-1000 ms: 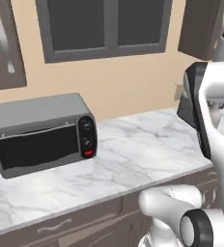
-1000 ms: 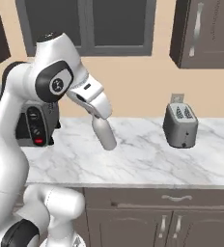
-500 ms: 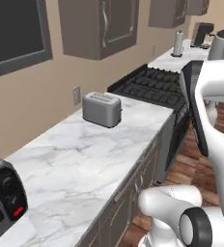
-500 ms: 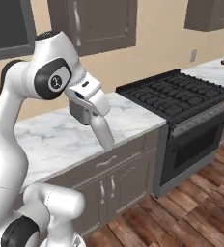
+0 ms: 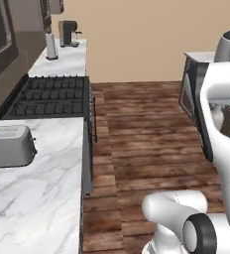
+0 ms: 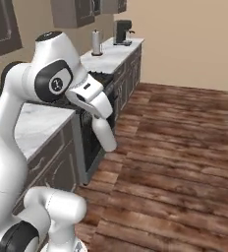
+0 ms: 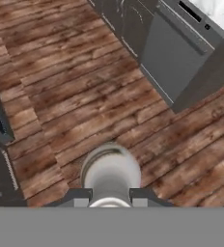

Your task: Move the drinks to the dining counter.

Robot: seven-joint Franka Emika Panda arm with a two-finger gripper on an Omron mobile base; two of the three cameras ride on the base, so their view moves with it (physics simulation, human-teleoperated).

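Observation:
My gripper is shut on a small beige-grey bottle and holds it slanting downward above the wooden floor. In the hand view the bottle stands end-on between the two dark fingertips. The dining counter shows as a white veined top over grey cabinet fronts at the upper right of the hand view. In the left base view its dark cabinet end stands across the floor at the right.
A marble worktop with a grey toaster runs along the left, followed by a black stove. A coffee machine and a pale canister stand farther back. Open wooden floor lies between the two counters.
The base has turned, so both base views swung from the toaster oven past the toaster and stove to the open floor. The bottle stays in the shut gripper.

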